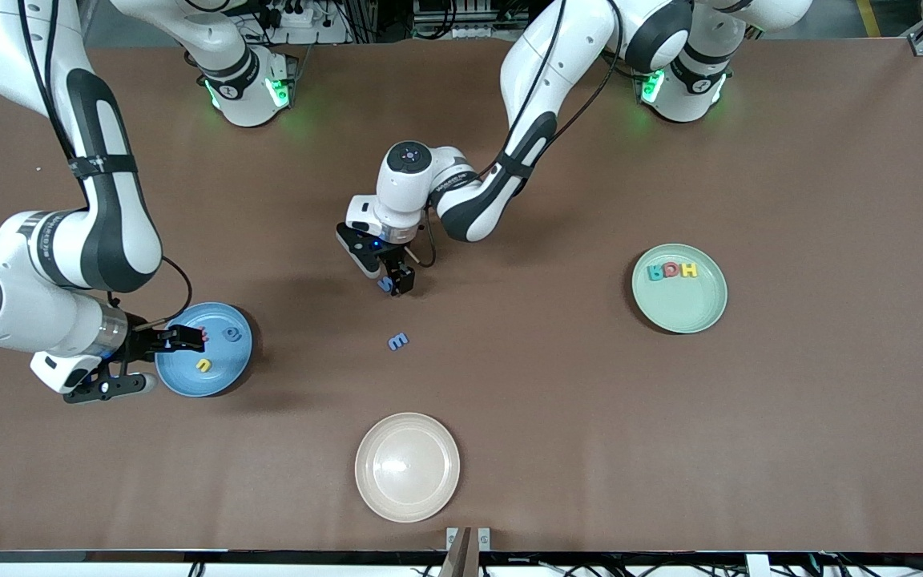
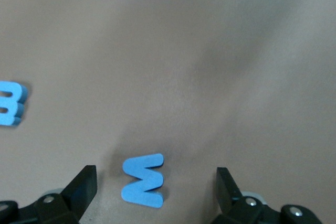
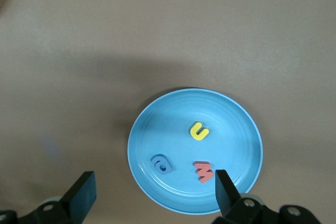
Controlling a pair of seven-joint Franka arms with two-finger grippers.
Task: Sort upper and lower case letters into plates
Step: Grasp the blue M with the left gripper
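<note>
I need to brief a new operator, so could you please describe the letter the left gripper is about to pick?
On the bare brown table, the left gripper hangs open mid-table. A blue foam letter lies between its fingers. Its blue twin lies nearer the front camera, away from the gripper.

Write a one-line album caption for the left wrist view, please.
Open left gripper poised over a small blue foam letter on the brown table, another blue foam letter lying nearby.

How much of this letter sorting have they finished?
Six of eight: three small foam letters lie in the pale mint green plate, three in the plain blue plate. The left tool is open around a blue letter; another blue letter waits.
</note>
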